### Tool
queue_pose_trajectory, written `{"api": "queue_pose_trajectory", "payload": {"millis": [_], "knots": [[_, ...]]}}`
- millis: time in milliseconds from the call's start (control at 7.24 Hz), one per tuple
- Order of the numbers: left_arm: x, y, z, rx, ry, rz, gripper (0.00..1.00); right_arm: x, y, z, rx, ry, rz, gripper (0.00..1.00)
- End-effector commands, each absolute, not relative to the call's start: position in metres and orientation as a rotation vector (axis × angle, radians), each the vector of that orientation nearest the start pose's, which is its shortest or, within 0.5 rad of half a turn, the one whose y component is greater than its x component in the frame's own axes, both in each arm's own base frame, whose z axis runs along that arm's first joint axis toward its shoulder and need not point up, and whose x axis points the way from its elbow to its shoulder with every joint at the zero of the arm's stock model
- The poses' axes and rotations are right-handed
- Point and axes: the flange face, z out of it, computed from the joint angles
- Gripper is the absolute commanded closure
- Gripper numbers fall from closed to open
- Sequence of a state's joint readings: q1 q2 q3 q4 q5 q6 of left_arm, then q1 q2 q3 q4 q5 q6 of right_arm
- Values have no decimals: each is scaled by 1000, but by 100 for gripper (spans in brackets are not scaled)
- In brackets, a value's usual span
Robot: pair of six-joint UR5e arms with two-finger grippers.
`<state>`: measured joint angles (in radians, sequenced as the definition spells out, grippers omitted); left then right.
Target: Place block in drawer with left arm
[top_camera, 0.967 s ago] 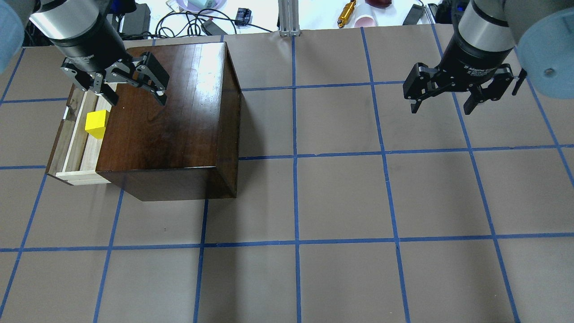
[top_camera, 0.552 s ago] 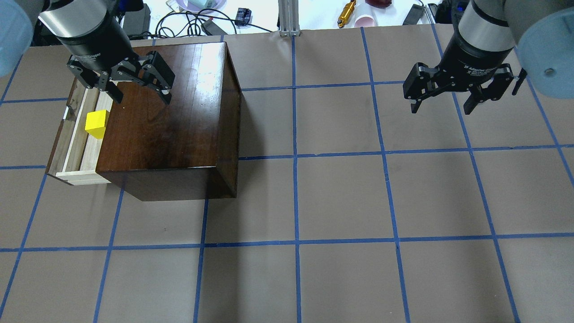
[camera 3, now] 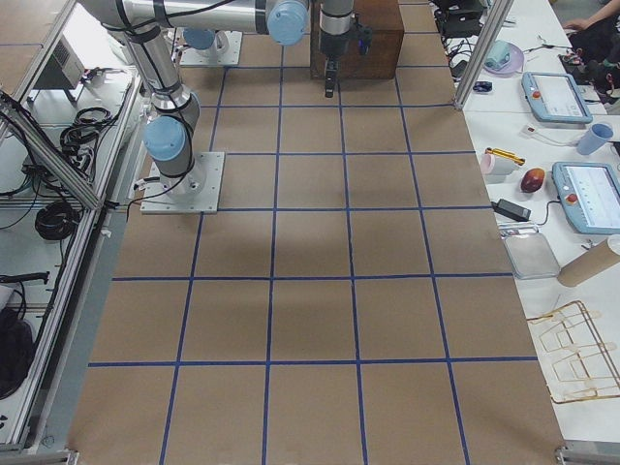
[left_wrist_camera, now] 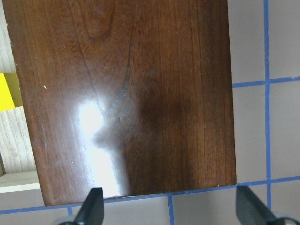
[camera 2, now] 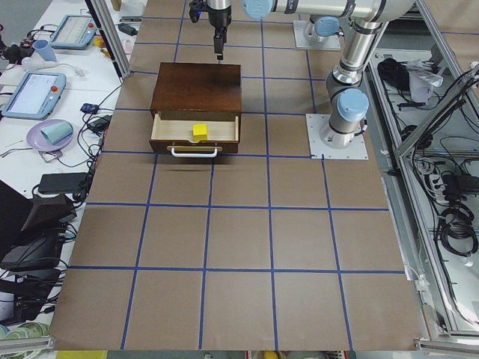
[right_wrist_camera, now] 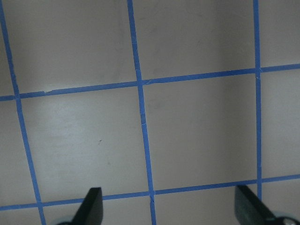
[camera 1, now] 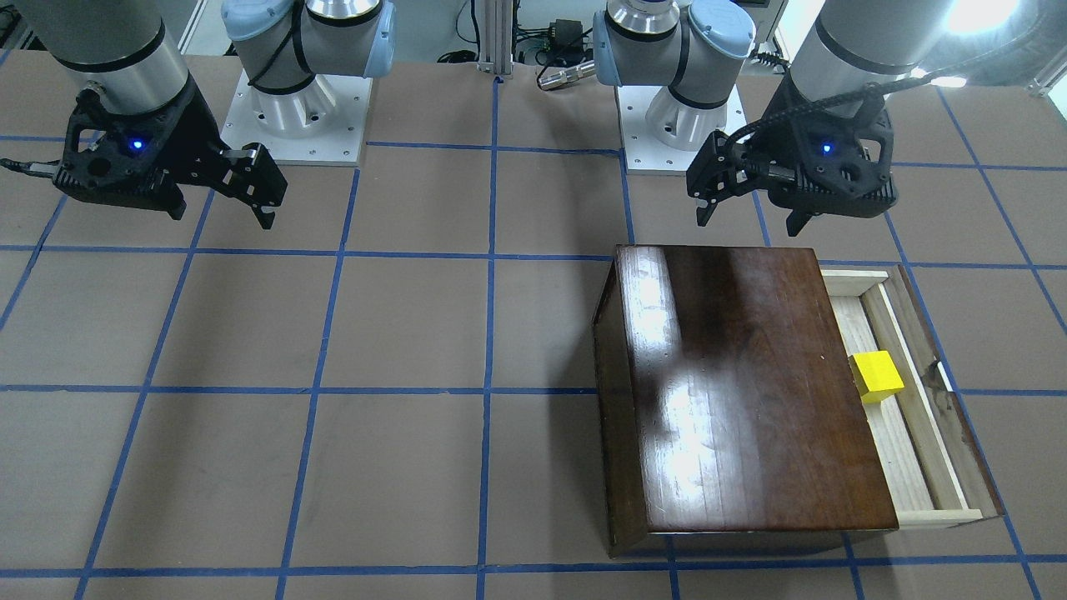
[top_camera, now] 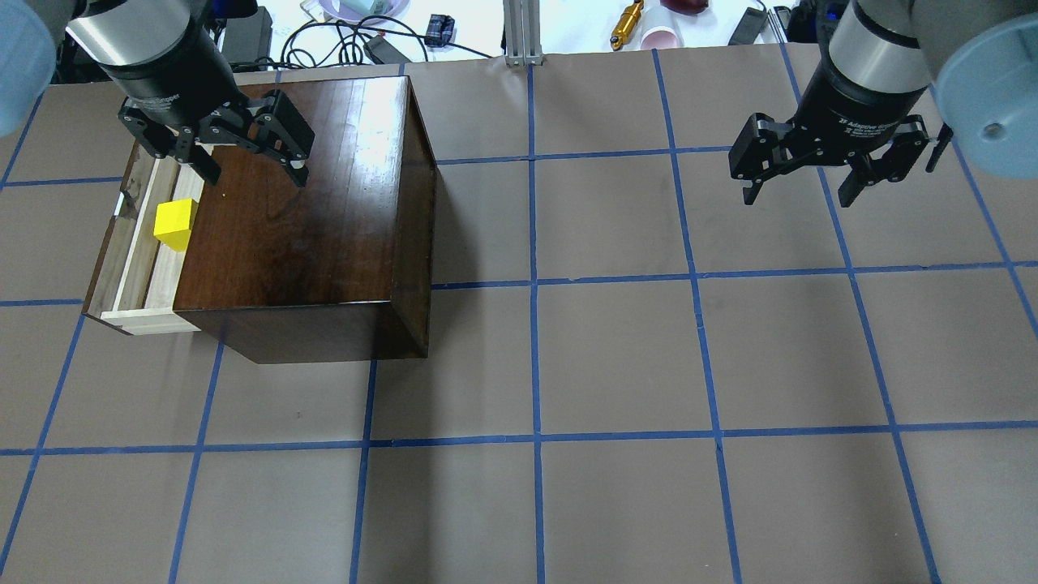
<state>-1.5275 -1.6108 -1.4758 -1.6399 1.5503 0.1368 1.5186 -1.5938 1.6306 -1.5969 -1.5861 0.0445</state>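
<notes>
The yellow block (top_camera: 176, 223) lies in the open drawer (top_camera: 134, 259) of the dark-brown box (top_camera: 308, 211), against the box's front edge. It also shows in the front-facing view (camera 1: 875, 377) and at the left edge of the left wrist view (left_wrist_camera: 5, 91). My left gripper (top_camera: 254, 174) is open and empty. It hovers over the box's top near one end, apart from the block. In the front-facing view it (camera 1: 748, 223) is above the box's far edge. My right gripper (top_camera: 799, 197) is open and empty above the bare table.
The drawer's front panel with its metal pull (camera 2: 194, 152) sticks out toward the table's left end. Cables, tablets and cups (camera 2: 56, 133) lie beyond the table's edge. Blue tape lines (top_camera: 535, 284) grid the brown surface.
My left gripper has barely moved over the box, still open. The block and the right arm have not moved.
</notes>
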Motion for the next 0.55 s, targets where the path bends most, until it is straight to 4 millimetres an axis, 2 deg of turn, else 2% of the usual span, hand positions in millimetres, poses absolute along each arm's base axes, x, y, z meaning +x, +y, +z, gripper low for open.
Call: {"api": "queue_pose_trajectory", "payload": {"millis": [0, 414], "knots": [[-112, -513, 508, 145, 3159, 19, 0, 107, -487, 472, 152, 3153, 17, 0], [-112, -512, 508, 145, 3158, 21, 0, 107, -487, 472, 152, 3153, 17, 0]]}}
